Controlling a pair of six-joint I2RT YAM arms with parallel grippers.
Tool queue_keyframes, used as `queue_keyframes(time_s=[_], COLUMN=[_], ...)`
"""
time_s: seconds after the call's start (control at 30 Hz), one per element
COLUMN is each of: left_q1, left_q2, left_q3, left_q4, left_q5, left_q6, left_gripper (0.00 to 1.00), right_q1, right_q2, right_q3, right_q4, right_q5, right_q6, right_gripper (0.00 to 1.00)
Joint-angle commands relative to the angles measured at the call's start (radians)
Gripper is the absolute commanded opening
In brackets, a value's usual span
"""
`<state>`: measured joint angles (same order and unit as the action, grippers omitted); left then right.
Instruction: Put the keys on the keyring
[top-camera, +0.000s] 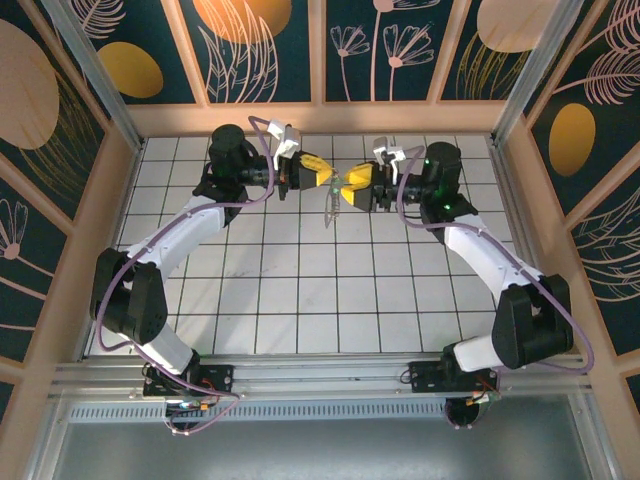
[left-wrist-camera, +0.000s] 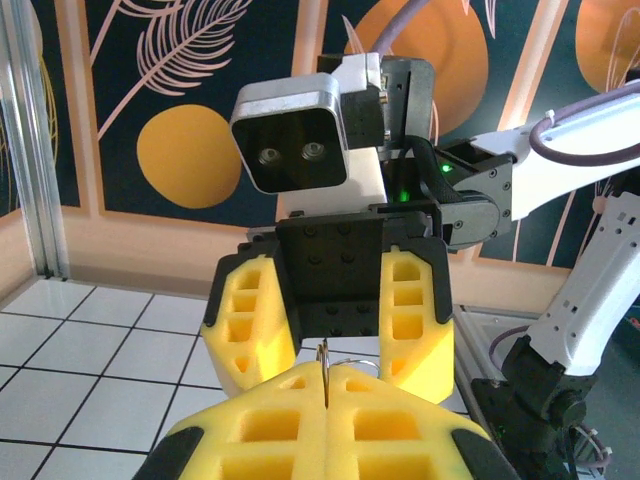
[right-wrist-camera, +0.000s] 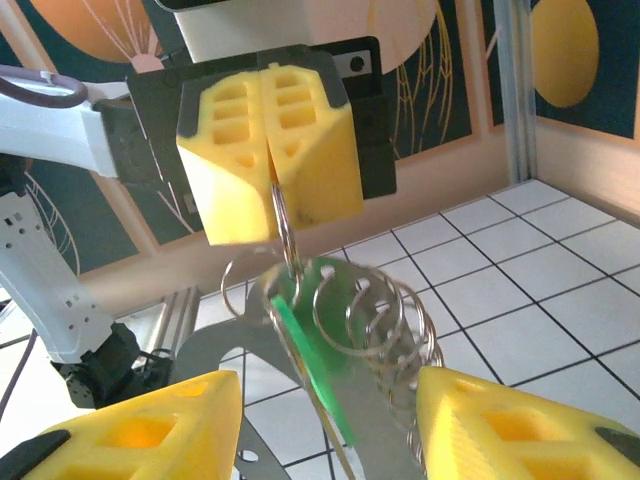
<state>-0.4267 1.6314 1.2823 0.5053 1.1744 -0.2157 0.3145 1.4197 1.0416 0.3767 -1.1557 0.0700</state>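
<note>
My left gripper (top-camera: 320, 174) is shut on the thin keyring (right-wrist-camera: 284, 228), whose wire pokes up from between its yellow pads (left-wrist-camera: 325, 362). From that ring, above the table, hangs a bunch: the green-headed key (right-wrist-camera: 310, 350), flat grey metal pieces (right-wrist-camera: 215, 345) and several silver loops (right-wrist-camera: 385, 305). The bunch shows as a small dangling shape (top-camera: 333, 205) in the top view. My right gripper (top-camera: 350, 187) faces the left one, open. Its yellow fingers (right-wrist-camera: 520, 430) stand on either side of the bunch without touching it.
Both arms meet over the far middle of the white tiled table (top-camera: 300, 290). Wooden edging and patterned walls (top-camera: 260, 50) stand close behind the grippers. The right arm's wrist camera housing (left-wrist-camera: 295, 135) is directly in front of the left gripper.
</note>
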Motion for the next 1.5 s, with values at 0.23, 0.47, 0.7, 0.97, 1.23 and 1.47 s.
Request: queue_keyframes(time_s=[0.23,0.47,0.7,0.97,1.23,1.47], left_q1=[-0.004,-0.004,-0.006,-0.014,-0.015,-0.015], left_q2=[-0.018,-0.022,-0.024,-0.019,-0.013,-0.018], left_q3=[0.007,-0.001,-0.015,-0.026,-0.038,-0.057], left_q4=[0.038,0.098,0.14,0.159,0.2,0.271], left_q5=[0.012,-0.043,-0.051,-0.055,-0.072,-0.123], left_q6=[-0.013,-0.059,-0.085,-0.097,-0.128,-0.18], left_gripper=[0.0,0.0,0.0,0.0,0.0,0.0], right_q1=[0.032,0.035,0.053,0.093,0.082,0.037], right_q2=[0.059,0.049,0.07,0.144,0.104,0.002], right_q3=[0.084,0.057,0.073,0.147,0.106,0.004], right_q4=[-0.076,-0.082,-0.078,-0.095,-0.09,-0.027], right_q5=[-0.085,-0.089,-0.072,-0.047,-0.006,0.066], right_q6=[-0.082,-0.086,-0.074,-0.071,-0.072,-0.02], right_gripper=[0.24,0.0,0.0,0.0,0.0,0.3])
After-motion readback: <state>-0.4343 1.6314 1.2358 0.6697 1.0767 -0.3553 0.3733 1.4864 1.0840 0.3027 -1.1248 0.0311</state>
